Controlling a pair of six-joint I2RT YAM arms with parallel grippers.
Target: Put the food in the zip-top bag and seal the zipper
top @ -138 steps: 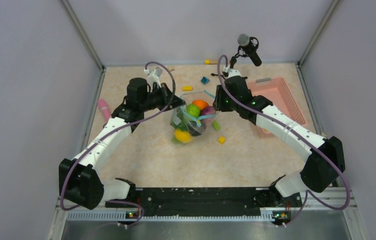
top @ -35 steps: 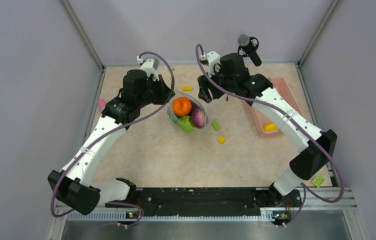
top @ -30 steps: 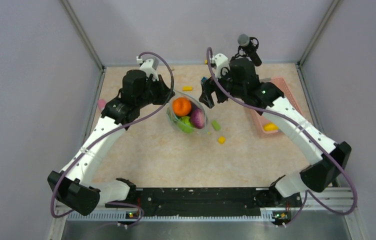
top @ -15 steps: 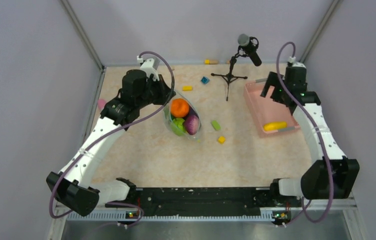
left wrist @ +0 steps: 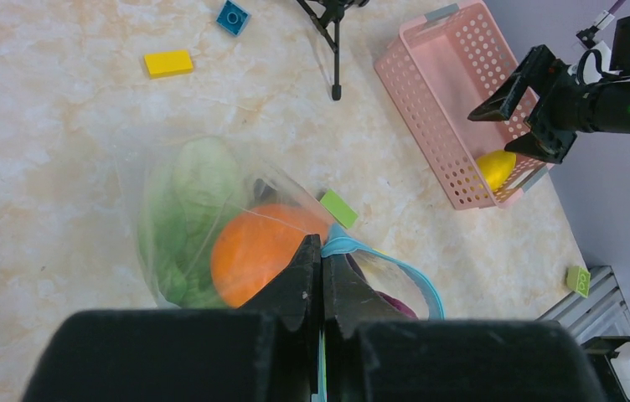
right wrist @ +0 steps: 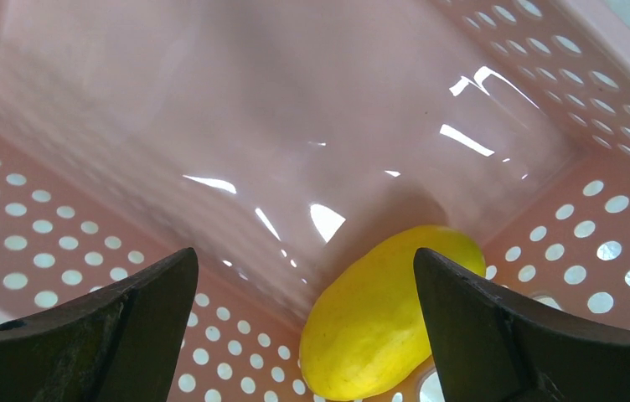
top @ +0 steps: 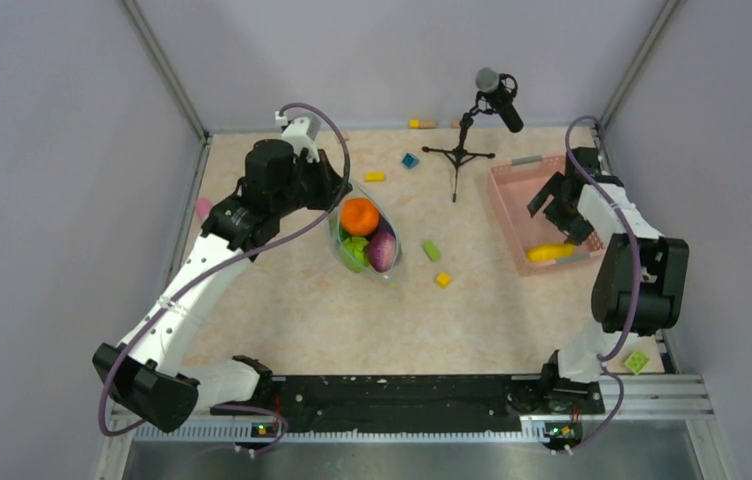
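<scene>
Left wrist view first: the left gripper [left wrist: 322,244] is pinched tight on the mouth edge of the zip-top bag [left wrist: 179,219], right by the teal zipper [left wrist: 397,270], so the opening is probably being propped up for loading. An orange [left wrist: 255,253] and a green piece [left wrist: 198,180] can be seen inside already. Over in the pink basket [right wrist: 43,209], the right gripper [right wrist: 304,251] is spread wide just above the yellow piece [right wrist: 383,314], which looks lined up to be grabbed next.

- The right gripper [top: 558,212] has been pulled away from the mouth of the zip-top bag [top: 364,243] and carried over the pink basket [top: 508,215], jaws spread above the yellow piece [top: 550,252].
- The bag has been shifted slightly left, its mouth narrowed.
</scene>
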